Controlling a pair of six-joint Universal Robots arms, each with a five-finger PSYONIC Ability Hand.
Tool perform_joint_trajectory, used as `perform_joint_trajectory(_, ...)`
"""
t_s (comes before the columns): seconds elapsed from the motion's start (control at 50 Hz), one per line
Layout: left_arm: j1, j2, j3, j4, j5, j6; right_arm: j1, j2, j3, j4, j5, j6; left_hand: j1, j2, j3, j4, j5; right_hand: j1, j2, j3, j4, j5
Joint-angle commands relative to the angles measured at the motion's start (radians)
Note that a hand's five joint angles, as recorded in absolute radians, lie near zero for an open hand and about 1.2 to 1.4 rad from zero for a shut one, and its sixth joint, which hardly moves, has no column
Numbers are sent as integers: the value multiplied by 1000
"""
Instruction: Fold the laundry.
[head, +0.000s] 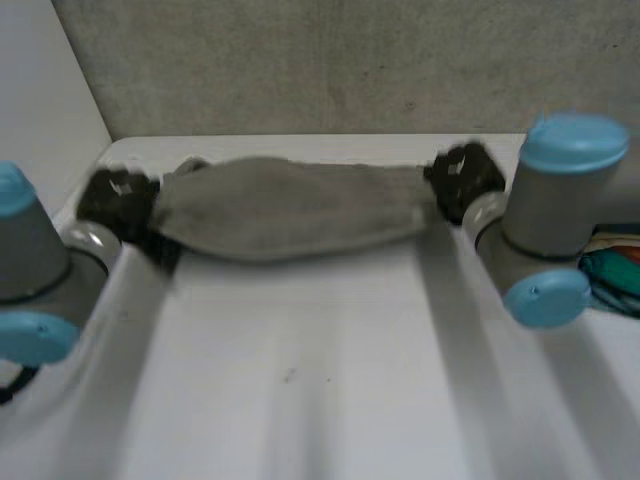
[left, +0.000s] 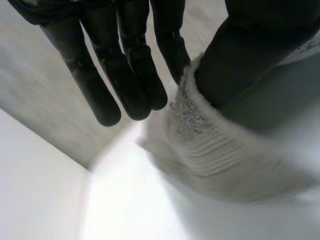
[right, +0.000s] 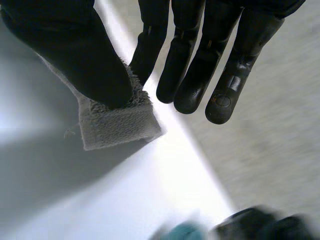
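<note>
Spanning the far side of the tabletop (head: 320, 380), the towel (head: 290, 208) is stretched between both ends. The left robot hand (head: 118, 200) pinches its left end between thumb and straight fingers, and the right robot hand (head: 462, 178) pinches its right corner likewise. This looks like a swing to spread it flat. Next, both ends probably need carrying nearward together, evenly.

The grey terry towel (head: 290, 208) is held up open as a smooth, billowing sheet stretched sideways near the far edge of the white table (head: 330, 380). Its middle bellies slightly. The left hand (head: 115, 200) pinches one end and the right hand (head: 462, 178) the flat-woven hem corner.
</note>
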Motion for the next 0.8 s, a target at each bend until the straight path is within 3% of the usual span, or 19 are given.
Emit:
perform_joint_trajectory(0.02, 5, -55, -87, -26, 7, 31, -7, 13, 94, 129, -7, 13, 250, 186, 190, 180, 216, 434, 230, 213, 203, 229)
perform_joint_trajectory(0.08, 10, -41, -115, -26, 5, 42, -6, -23, 155, 152, -7, 13, -11, -75, -70, -81, -44, 434, 230, 213, 203, 229)
perform_joint_trajectory(0.1, 17, -20, -138, -23, 3, 46, -6, -39, 175, 154, -7, 15, -247, -311, -307, -317, -281, 434, 230, 213, 203, 229)
perform_joint_trajectory(0.16, 40, 2, -168, -7, 5, 48, -6, -89, 246, 152, -9, 15, -574, -638, -634, -644, -608, 434, 230, 213, 203, 229)
perform_joint_trajectory(0.18, 45, 3, -172, 0, 5, 48, -7, -100, 261, 149, -9, 15, -613, -677, -673, -683, -647, 434, 230, 213, 203, 229)
perform_joint_trajectory(0.38, 118, -1, -178, 65, -6, 48, -42, -160, 370, 76, -7, 44, -760, -824, -820, -830, -794, 434, 230, 213, 203, 229)
perform_joint_trajectory(0.68, 151, 12, -215, 54, 8, 45, -68, -175, 381, 40, -30, 114, -757, -821, -817, -828, -791, 434, 230, 213, 203, 229)
perform_joint_trajectory(0.8, 191, 55, -245, 33, 91, 42, -70, -175, 381, 39, -49, 114, -760, -824, -820, -831, -794, 434, 230, 213, 203, 229)
